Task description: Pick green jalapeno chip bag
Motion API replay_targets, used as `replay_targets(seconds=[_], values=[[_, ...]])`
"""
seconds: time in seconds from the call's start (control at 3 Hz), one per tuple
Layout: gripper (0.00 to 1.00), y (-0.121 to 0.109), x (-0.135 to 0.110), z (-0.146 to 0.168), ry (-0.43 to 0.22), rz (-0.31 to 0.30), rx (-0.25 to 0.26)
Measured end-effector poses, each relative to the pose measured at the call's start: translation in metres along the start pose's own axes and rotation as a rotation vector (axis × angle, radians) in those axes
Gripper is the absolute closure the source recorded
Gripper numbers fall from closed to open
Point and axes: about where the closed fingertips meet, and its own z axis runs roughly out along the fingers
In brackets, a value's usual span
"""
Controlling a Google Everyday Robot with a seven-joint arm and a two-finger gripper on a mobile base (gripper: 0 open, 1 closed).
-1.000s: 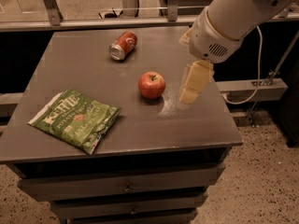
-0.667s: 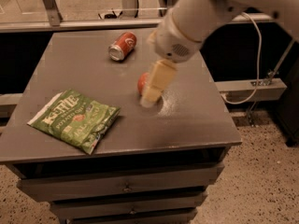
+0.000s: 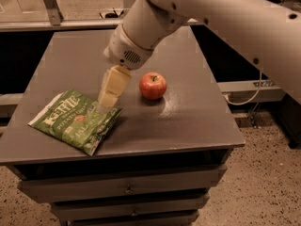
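Near the counter's (image 3: pixel 188 121) front-left corner the green jalapeno chip bag (image 3: pixel 75 121) lies flat, its long axis slanting from the left edge toward the front edge. My claw (image 3: pixel 107 100) points down over the bag's corner nearest the counter's middle, so most of the bag lies to the left of it and toward the front; I cannot tell whether the claw is open or closed, or whether it touches the bag. Just right of the claw sits a red apple (image 3: pixel 153 85), apart from the bag.
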Motion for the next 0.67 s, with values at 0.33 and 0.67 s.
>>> replay_targets(seconds=[0.33, 0.67], values=[[0.00, 0.011, -0.004, 0.031, -0.019, 0.022, -0.064], [0.00, 0.023, 0.000, 0.053, -0.036, 0.042, -0.098]])
